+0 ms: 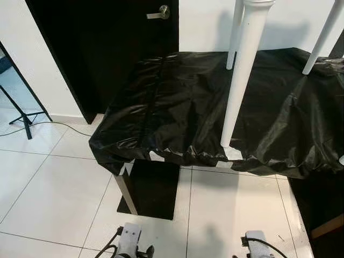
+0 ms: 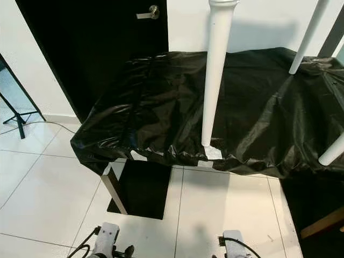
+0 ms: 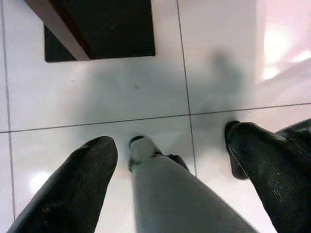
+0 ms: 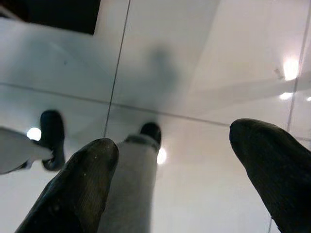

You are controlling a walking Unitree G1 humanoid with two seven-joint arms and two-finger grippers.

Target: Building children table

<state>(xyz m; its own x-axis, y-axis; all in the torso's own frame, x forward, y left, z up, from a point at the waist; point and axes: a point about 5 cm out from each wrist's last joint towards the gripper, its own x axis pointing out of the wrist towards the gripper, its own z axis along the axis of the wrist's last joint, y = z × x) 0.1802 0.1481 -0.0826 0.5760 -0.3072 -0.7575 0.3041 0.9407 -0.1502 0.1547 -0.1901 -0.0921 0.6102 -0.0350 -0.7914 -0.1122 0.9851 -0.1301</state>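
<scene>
Children table (image 1: 235, 141) — upturned on black-sheeted bench (image 1: 177, 102), white legs (image 1: 243, 70) vertical; left gripper (image 3: 170, 145) and right gripper (image 4: 170, 145) moving, fingers spread.

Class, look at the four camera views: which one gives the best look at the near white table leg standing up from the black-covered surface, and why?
The right eye view: the near white table leg runs unobstructed from its foot to its turned top. In the left eye view the same leg overlaps another white leg behind it. Both wrist views look down at the tiled floor instead.
</scene>
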